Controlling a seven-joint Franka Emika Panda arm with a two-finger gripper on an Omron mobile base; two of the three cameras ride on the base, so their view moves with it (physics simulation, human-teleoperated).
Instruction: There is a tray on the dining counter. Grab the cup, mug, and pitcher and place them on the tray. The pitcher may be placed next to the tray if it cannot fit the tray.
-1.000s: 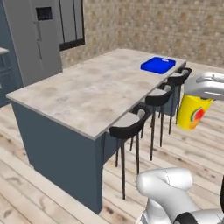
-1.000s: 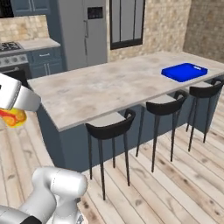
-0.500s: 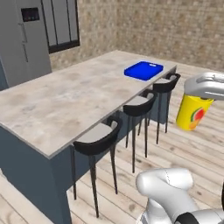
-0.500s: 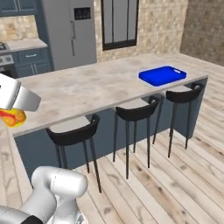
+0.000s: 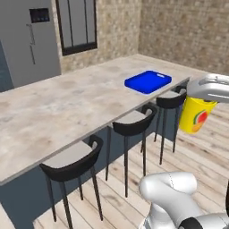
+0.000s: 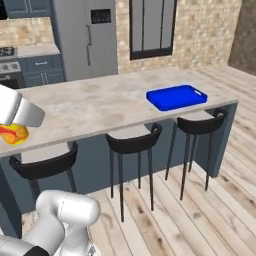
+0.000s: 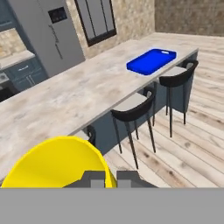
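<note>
The gripper (image 7: pixel 110 178) was clamped shut on the rim of the cup (image 5: pixel 197 116), carrying it clear of the floor — well apart from the tray (image 5: pixel 148 81) on the dining counter (image 5: pixel 67 103), presumably for transport there.

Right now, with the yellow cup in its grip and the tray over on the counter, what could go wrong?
1. The cup hangs over bare floor, pinched at its rim, so a slip would likely drop it.
2. The stools stand between the robot and the counter, so the base could bump one.
3. The tray lies near the counter's end, so a misjudged placement could miss it.
</note>
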